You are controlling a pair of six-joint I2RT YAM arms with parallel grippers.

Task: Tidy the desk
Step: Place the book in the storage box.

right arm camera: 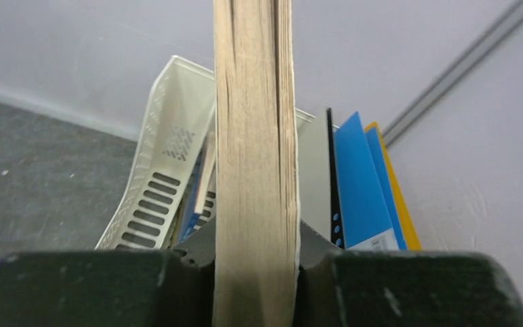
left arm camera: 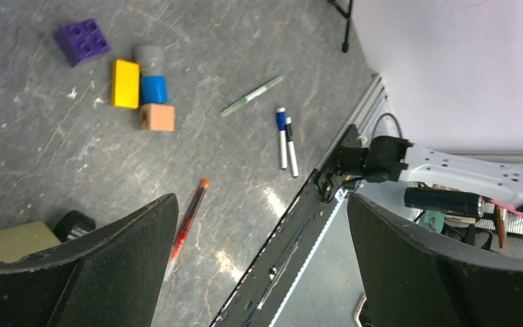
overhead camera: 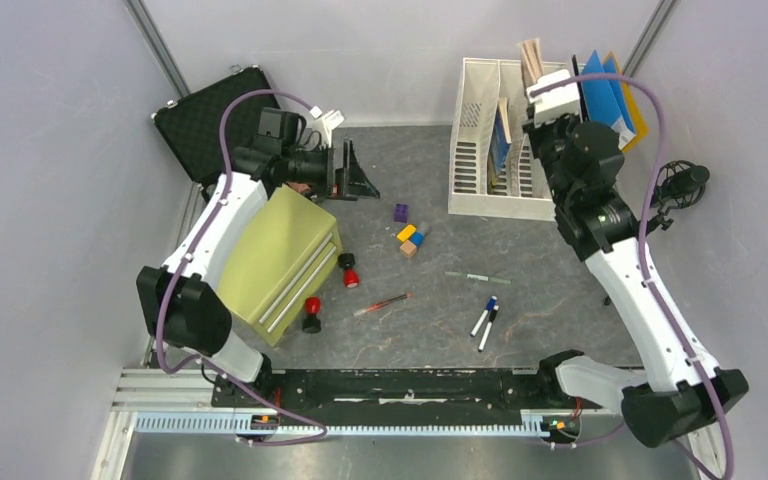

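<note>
Nearest the lens, the right claw [right arm camera: 253, 289] was clamped on a thick book [right arm camera: 253, 122]. Its dark fingers [right arm camera: 75, 289] pressed both sides, and the book stood upright between them. Only that wrist view showed us the grip. From above we saw just the book's pale top over the white file rack [overhead camera: 480, 140].

The desk [overhead camera: 560, 260], dark grey and veined, filled the middle of the overhead view from the arm bases to the back wall. A yellow-green drawer cabinet [overhead camera: 280, 255] sat on its left part. A black case [overhead camera: 205, 120] lay open beyond it at the far left corner. The rack stood at the far right, with blue and yellow folders [overhead camera: 605, 95] just right of the book.

The left claw [left arm camera: 260, 204] hung over the cabinet's far end, spread wide with nothing between its fingers. Its camera let us tell the blocks apart. A purple block [left arm camera: 83, 41] lay slightly off from the yellow [left arm camera: 126, 83], grey [left arm camera: 149, 56], blue [left arm camera: 154, 89] and tan [left arm camera: 158, 117] ones, which lay close together.

Nearer the bases lay a red pen [left arm camera: 189, 219], a green pen [left arm camera: 252, 95] and two markers [left arm camera: 286, 139] side by side. Two small red-and-black pieces [overhead camera: 348, 270] beside the cabinet showed plainly only from above.
</note>
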